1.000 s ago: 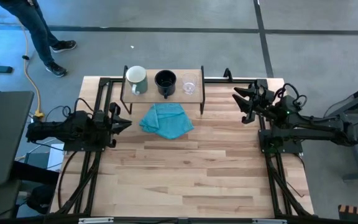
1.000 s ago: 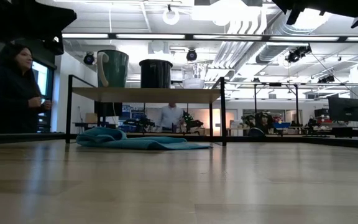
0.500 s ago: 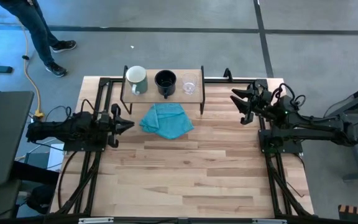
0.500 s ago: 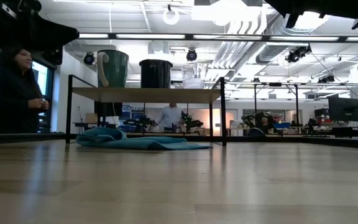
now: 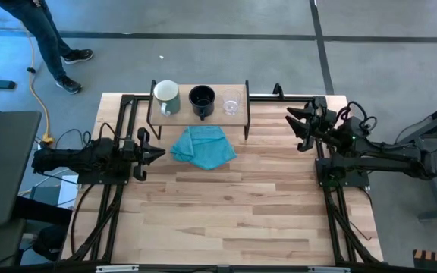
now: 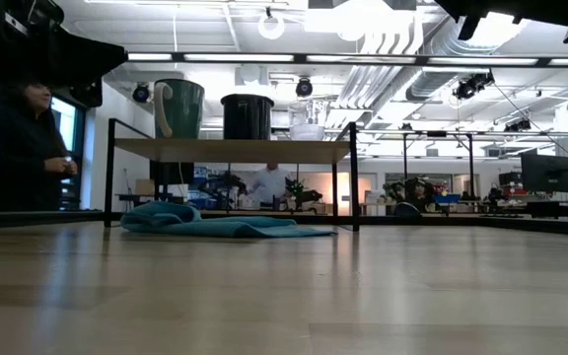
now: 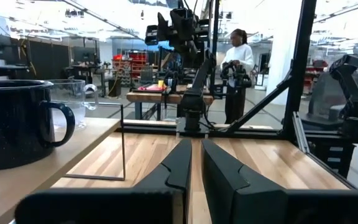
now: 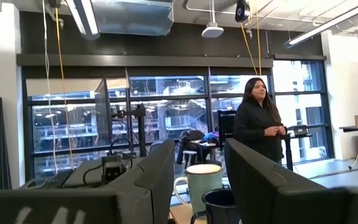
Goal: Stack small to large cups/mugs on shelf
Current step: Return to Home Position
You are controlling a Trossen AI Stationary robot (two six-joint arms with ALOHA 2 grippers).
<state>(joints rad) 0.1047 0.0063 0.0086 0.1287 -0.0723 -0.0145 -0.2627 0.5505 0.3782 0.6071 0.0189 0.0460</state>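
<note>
All 3 cups stay on the shelf (image 5: pixel 198 114) at 12 o'clock: pale mug (image 5: pixel 166 97), black mug (image 5: pixel 202 99), glass cup (image 5: pixel 231 105). My left gripper (image 5: pixel 155 153), fingers pressed together, moved slightly down; my right gripper (image 5: pixel 297 127), fingers spread and empty, stayed still.

The left gripper (image 5: pixel 158 150) is holding still; the right gripper (image 5: pixel 297 127) is holding still near two o'clock.
</note>
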